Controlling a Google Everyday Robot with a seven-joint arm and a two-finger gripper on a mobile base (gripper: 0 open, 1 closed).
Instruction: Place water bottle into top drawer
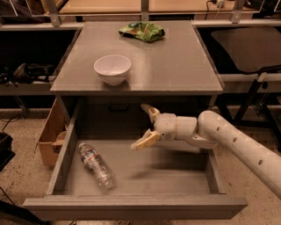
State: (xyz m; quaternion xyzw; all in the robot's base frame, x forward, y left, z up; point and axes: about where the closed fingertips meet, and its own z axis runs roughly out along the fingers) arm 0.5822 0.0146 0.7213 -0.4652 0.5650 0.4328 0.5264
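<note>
I have the gripper [145, 126] hanging above the open drawer [131, 208], just below the table's front edge and a little right of the middle. Its jaws are spread wide and hold nothing: one finger points up and back, the other slants down toward the drawer floor. The arm [239, 143] reaches in from the right, passing over the drawer's right wall.

The bottle [95, 165] lies on its side on the drawer floor, in the left half, near the left wall and well apart from the gripper. Its narrow end points to the back left and its base toward the front panel. The gripper's shadow [147, 174] falls on the bare grey floor to the right of the bottle.

The table [175, 66] has a flat grey top. A white bowl [112, 68] stands upright near its front left, and a crumpled green bag [142, 31] lies at the back, about the middle.

Around it, a cardboard box [47, 137] sits on the ground just beside the drawer's left wall. The ground [13, 186] is pale and speckled. Dark shelving runs along both sides; the left shelf [26, 85] holds some dark gear I cannot make out. On the right, metal legs [254, 94] stand under a dark panel [246, 41]. A light wooden surface [105, 5] runs behind the table.
</note>
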